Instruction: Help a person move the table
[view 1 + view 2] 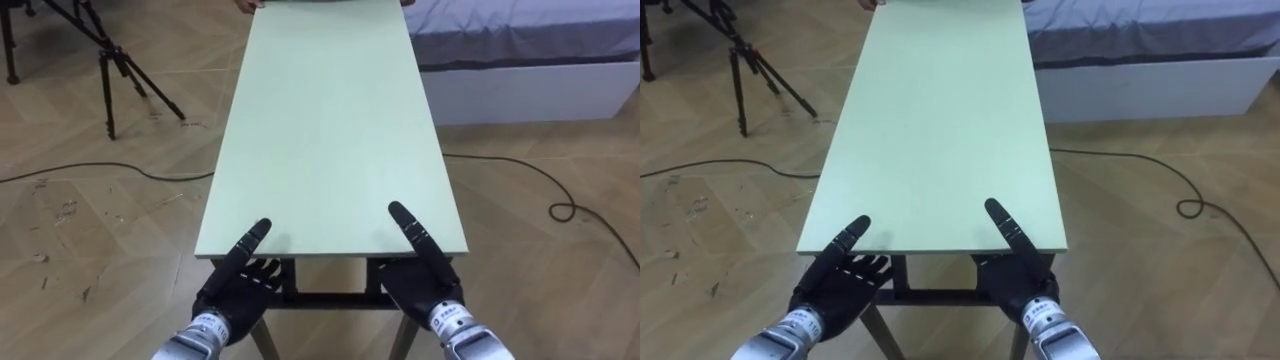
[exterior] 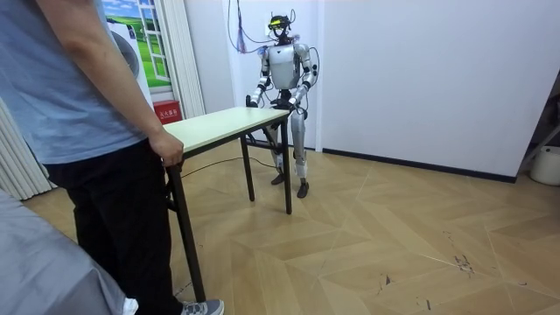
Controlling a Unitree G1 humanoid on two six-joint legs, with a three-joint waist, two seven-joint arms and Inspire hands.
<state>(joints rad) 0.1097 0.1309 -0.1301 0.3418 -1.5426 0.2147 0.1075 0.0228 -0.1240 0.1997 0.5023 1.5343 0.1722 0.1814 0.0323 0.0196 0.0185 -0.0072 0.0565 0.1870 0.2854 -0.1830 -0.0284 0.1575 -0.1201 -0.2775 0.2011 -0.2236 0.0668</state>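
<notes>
A long pale green table [image 1: 330,120] on dark legs stretches away from me. My left hand [image 1: 240,280] and right hand [image 1: 425,275] are at its near end, one at each corner. Each thumb reaches over the top and the left fingers show in front of the edge. In the room view I stand at the far end of the table [image 2: 219,127]. A person [image 2: 96,105] stands at the other end, one hand [image 2: 166,149] gripping the table's corner.
A black tripod [image 1: 110,60] stands on the wooden floor to my left, and a dark cable [image 1: 100,172] runs past it. A bed [image 1: 520,50] lies at my right, with another cable [image 1: 545,195] looping on the floor near it.
</notes>
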